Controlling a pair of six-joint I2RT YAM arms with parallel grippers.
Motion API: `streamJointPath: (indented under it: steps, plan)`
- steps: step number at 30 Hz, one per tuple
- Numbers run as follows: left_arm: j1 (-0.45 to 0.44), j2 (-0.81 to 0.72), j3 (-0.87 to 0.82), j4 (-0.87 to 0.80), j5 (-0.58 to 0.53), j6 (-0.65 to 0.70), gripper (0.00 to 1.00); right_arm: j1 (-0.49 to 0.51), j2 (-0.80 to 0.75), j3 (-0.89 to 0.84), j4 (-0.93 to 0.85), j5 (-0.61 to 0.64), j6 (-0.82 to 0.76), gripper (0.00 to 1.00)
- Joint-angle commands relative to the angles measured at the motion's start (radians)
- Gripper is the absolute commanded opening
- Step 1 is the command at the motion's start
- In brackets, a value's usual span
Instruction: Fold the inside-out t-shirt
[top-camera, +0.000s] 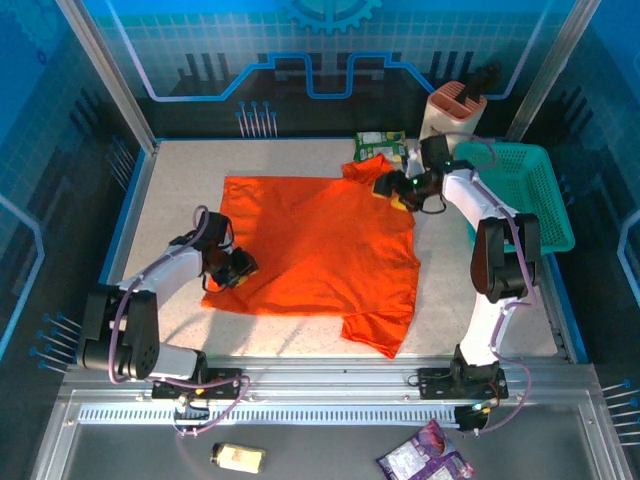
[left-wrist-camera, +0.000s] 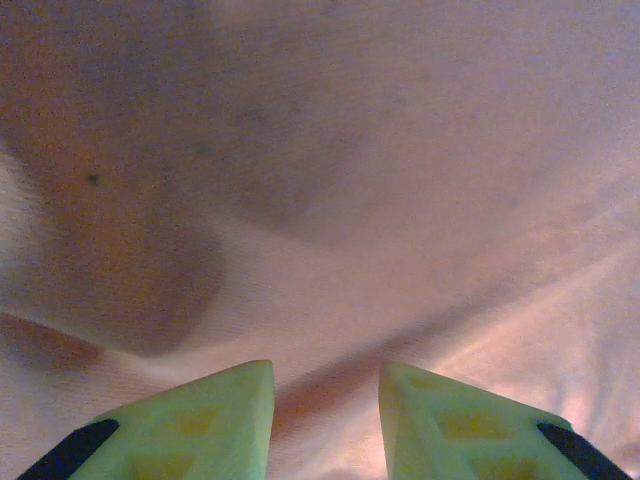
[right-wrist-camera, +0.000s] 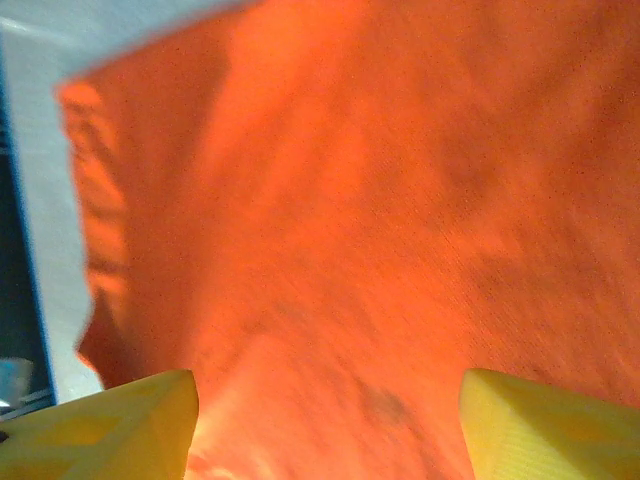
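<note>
The left gripper (top-camera: 235, 268) points inward, low, jaws narrowly parted. The right gripper (top-camera: 392, 190) reaches far forward, jaws wide.

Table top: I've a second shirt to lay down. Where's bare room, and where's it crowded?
Bare table lies left of the orange t-shirt, up to the wall, and in a strip between its right edge and the right arm. The far right corner is crowded: right gripper, green packet, beige holder, teal basket.
</note>
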Motion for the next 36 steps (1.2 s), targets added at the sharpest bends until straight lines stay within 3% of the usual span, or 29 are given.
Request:
streamJointPath:
  steps: [1, 10, 18, 25, 36]
  plan:
    - [0.026, 0.025, 0.01, -0.055, -0.036, 0.026, 0.34, -0.016, -0.014, -0.107, -0.025, 0.022, -0.048, 0.7]
    - [0.035, -0.035, -0.026, -0.044, -0.019, 0.003, 0.34, -0.115, 0.047, -0.235, 0.073, 0.086, 0.019, 0.7]
    - [0.035, -0.093, -0.039, -0.088, -0.077, -0.038, 0.34, -0.129, 0.033, -0.158, -0.014, 0.135, -0.046, 0.69]
    - [0.038, -0.124, -0.064, -0.122, -0.144, -0.078, 0.34, -0.118, -0.14, -0.216, -0.103, 0.08, -0.064, 0.69]
    - [0.049, -0.19, -0.086, -0.098, -0.141, -0.087, 0.33, -0.083, -0.476, -0.63, -0.057, -0.085, 0.098, 0.7]
